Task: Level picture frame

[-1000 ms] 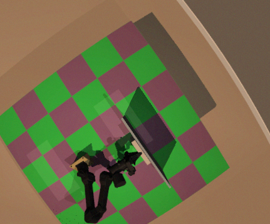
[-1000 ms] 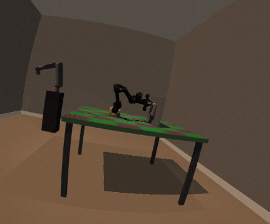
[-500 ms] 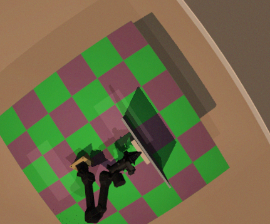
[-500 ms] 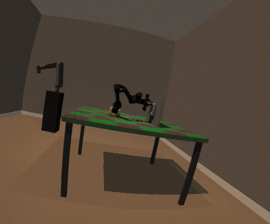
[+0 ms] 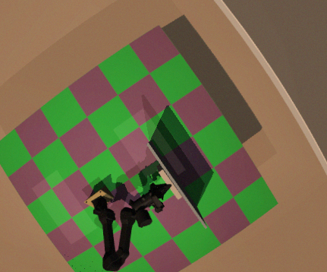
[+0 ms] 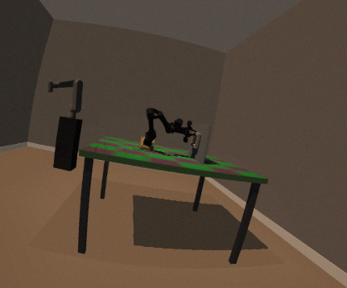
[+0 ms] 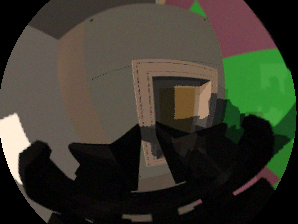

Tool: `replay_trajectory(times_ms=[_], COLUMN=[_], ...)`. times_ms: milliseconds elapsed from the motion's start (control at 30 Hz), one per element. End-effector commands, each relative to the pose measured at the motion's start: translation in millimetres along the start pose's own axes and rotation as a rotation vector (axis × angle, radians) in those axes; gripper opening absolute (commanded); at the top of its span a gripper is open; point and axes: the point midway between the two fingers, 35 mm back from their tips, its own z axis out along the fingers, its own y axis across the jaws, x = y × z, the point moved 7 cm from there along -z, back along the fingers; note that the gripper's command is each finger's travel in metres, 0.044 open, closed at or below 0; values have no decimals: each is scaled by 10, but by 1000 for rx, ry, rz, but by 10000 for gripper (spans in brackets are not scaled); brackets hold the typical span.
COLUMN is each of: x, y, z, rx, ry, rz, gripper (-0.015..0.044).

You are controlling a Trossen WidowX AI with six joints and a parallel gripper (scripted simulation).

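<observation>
The picture frame (image 5: 164, 175) (image 6: 197, 141) (image 7: 175, 66) is pale tan with a dark and ochre picture. It is in front of the upright grey panel (image 5: 187, 200) (image 6: 208, 138) (image 7: 110, 45). My gripper (image 5: 169, 186) (image 6: 195, 132) (image 7: 147, 125) is shut on the frame, its dark fingers on either side of the bar at the left of the wrist view. The fingers cover the lower part of the frame there. The screw and the notched strip are hidden. I cannot tell from these views how far the frame is tilted.
The panel stands on a green and mauve checkered table (image 5: 244, 163) (image 6: 175, 169) (image 7: 260, 75). The arm's tan base (image 5: 92, 197) (image 6: 143, 141) is on the same table. A grey jointed arm on a black box (image 6: 67, 142) stands beyond the table's left end in the exterior view.
</observation>
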Motion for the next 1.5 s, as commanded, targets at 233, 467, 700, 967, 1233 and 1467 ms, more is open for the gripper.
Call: replay_trajectory(times_ms=[233,467,700,967,1233,1467], x=[10,12,14,15,14,12], y=[23,21,24,14,-12,-35], z=[-3,-3,-3,-3,-2,-1], rx=[-12,-12,-12,-12,-12,-12], ry=[5,5,5,5,5,5], rz=[0,0,1,0,0,0], gripper=[0,0,0,0,0,0])
